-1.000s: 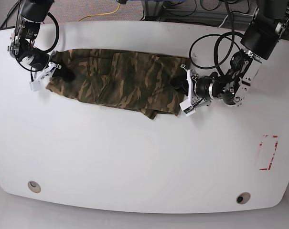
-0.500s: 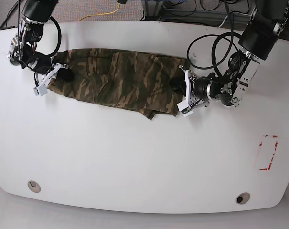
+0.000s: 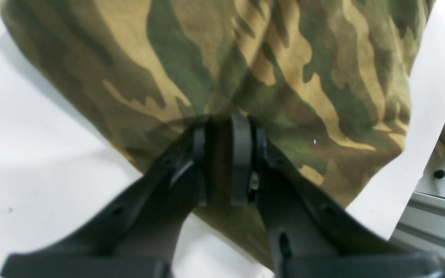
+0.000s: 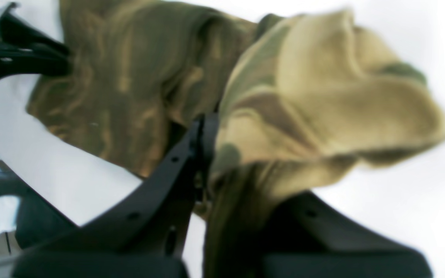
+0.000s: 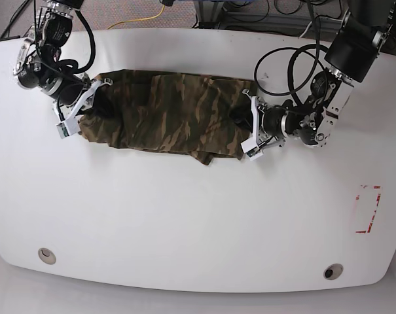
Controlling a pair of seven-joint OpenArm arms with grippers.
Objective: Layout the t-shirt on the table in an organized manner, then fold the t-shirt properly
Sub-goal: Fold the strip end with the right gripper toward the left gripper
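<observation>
The camouflage t-shirt (image 5: 168, 114) lies bunched in a long strip across the far half of the white table (image 5: 184, 216). My left gripper (image 5: 242, 122) is shut on the t-shirt's right end. In the left wrist view its black fingers (image 3: 241, 154) pinch a fold of the cloth (image 3: 284, 58). My right gripper (image 5: 95, 108) is shut on the t-shirt's left end. In the right wrist view (image 4: 222, 173) the tan inside of the cloth (image 4: 323, 96) drapes over one finger and hides it.
A red rectangular outline mark (image 5: 366, 209) is near the table's right edge. Two small round holes (image 5: 46, 254) (image 5: 332, 271) sit near the front edge. Cables loop around the arm on the right (image 5: 296, 62). A metal frame (image 3: 431, 220) lies past the table's edge.
My right gripper moved right and slightly toward the front, dragging the t-shirt's left end inward and shortening the strip. My left gripper shifted slightly left, still holding the right end.
</observation>
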